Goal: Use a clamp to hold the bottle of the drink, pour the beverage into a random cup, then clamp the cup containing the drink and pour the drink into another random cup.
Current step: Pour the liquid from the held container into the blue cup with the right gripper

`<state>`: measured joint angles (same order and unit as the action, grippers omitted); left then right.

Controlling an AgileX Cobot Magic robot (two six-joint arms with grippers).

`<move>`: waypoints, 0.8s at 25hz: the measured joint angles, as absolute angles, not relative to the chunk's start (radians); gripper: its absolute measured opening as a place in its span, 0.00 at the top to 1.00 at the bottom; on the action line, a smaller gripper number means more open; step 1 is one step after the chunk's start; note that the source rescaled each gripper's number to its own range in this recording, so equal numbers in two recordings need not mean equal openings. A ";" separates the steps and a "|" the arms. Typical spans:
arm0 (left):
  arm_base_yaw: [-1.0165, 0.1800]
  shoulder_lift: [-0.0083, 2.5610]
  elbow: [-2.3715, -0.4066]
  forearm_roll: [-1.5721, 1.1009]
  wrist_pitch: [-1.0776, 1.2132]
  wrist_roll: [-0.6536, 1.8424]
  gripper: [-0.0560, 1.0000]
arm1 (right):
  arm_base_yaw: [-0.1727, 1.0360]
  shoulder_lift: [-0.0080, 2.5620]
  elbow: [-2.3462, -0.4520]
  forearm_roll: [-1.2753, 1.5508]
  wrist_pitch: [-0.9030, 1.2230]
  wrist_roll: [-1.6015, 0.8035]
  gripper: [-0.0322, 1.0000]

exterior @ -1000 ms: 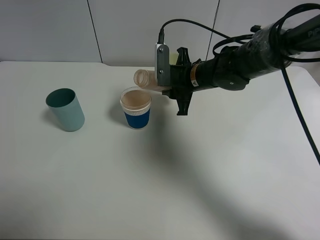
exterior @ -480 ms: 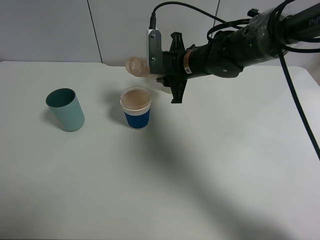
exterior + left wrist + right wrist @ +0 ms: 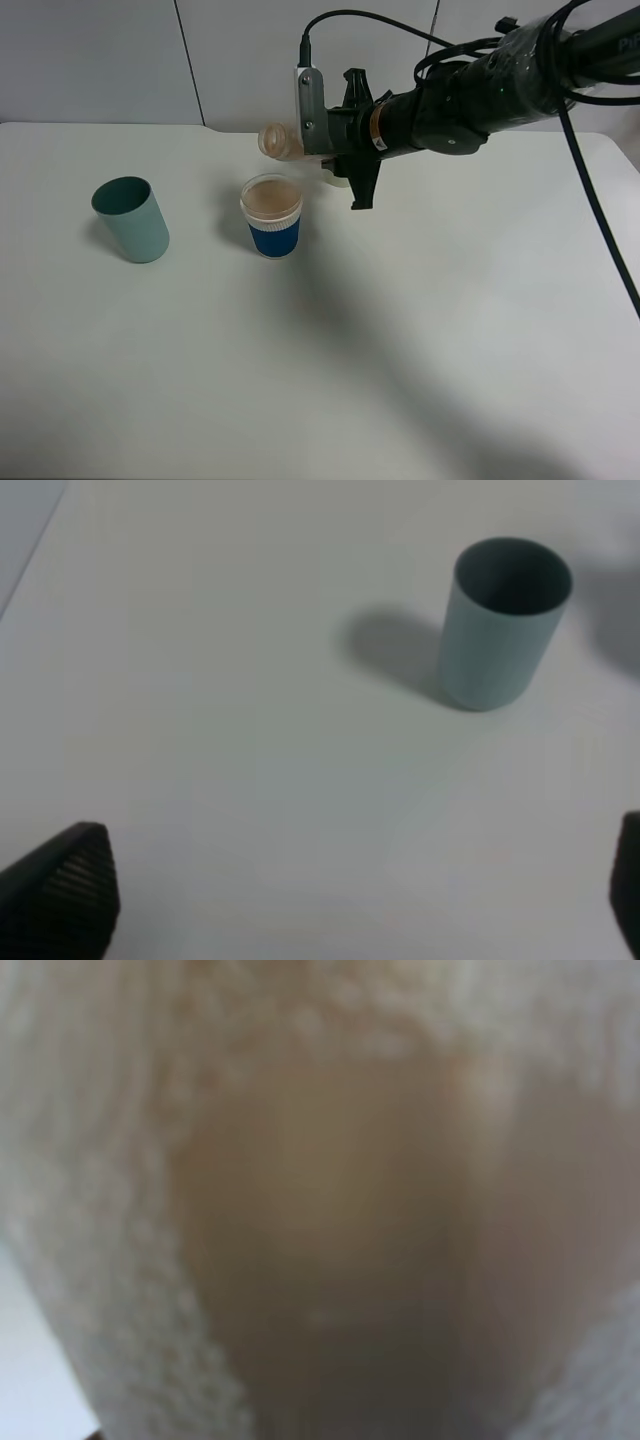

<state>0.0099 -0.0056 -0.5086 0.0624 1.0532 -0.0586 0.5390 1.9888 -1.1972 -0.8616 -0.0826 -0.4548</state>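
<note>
STEP: looks like you're wrapping up the first pour | RIGHT: your right clamp (image 3: 312, 140) is clenching the bottle (image 3: 278, 140), tipped sideways just above the far rim of the blue-banded cup (image 3: 272, 228), which is holding the tan drink (image 3: 271, 198) | LEFT: your left gripper (image 3: 350, 900) is hanging released near the teal cup (image 3: 131, 219) | NEXT: you're probably needing to set the bottle down clear, then grip that cup.

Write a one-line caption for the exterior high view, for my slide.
Right gripper holds the tilted bottle above the blue-banded cup of tan drink; a teal cup stands apart.
</note>
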 joint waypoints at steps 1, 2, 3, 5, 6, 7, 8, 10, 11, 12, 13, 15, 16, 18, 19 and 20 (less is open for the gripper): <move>0.010 -0.006 -0.509 0.062 1.053 -0.059 0.00 | 0.539 1.989 -1.197 -0.862 -0.083 -0.455 0.96; 0.010 -0.006 -0.509 0.062 1.053 -0.059 0.00 | 0.539 1.989 -1.197 -0.867 -0.083 -0.455 0.96; 0.010 -0.006 -0.509 0.062 1.053 -0.059 0.00 | 0.539 1.989 -1.197 -0.868 -0.083 -0.455 0.96; 0.010 -0.006 -0.509 0.062 1.053 -0.059 0.00 | 0.539 1.989 -1.197 -0.878 -0.083 -0.455 0.96; 0.010 -0.006 -0.509 0.062 1.053 -0.059 0.00 | 0.539 1.989 -1.197 -0.887 -0.081 -0.455 0.96; 0.010 -0.006 -0.509 0.062 1.053 -0.059 0.00 | 0.539 1.989 -1.197 -0.900 -0.076 -0.455 0.96; 0.010 -0.006 -0.509 0.062 1.053 -0.059 0.00 | 0.539 1.989 -1.197 -0.900 -0.076 -0.455 0.96; 0.010 -0.006 -0.509 0.062 1.053 -0.059 0.00 | 0.541 1.989 -1.197 -0.906 -0.062 -0.458 0.96; 0.010 -0.006 -0.509 0.062 1.053 -0.059 0.00 | 0.542 1.989 -1.197 -0.909 -0.048 -0.474 0.96; 0.010 -0.006 -0.509 0.062 1.053 -0.059 0.00 | 0.542 1.989 -1.197 -0.909 -0.043 -0.481 0.96; 0.010 -0.006 -0.509 0.062 1.053 -0.059 0.00 | 0.542 1.989 -1.197 -0.909 -0.041 -0.483 0.96; 0.010 -0.006 -0.509 0.062 1.053 -0.059 0.00 | 0.543 1.989 -1.197 -0.910 -0.038 -0.495 0.96; 0.010 -0.006 -0.509 0.062 1.053 -0.059 0.00 | 0.546 1.989 -1.197 -0.910 -0.029 -0.504 0.96; 0.010 -0.006 -0.509 0.062 1.053 -0.059 0.00 | 0.549 1.989 -1.197 -0.911 -0.028 -0.506 0.96; 0.010 -0.006 -0.509 0.062 1.053 -0.059 0.00 | 0.552 1.989 -1.197 -0.911 -0.027 -0.507 0.96; 0.010 -0.006 -0.509 0.062 1.053 -0.059 0.00 | 0.556 1.989 -1.197 -0.911 -0.027 -0.508 0.96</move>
<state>0.0099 -0.0056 -0.5086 0.0624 1.0532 -0.0586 0.5561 1.9888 -1.1972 -0.9111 -0.0269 -0.5082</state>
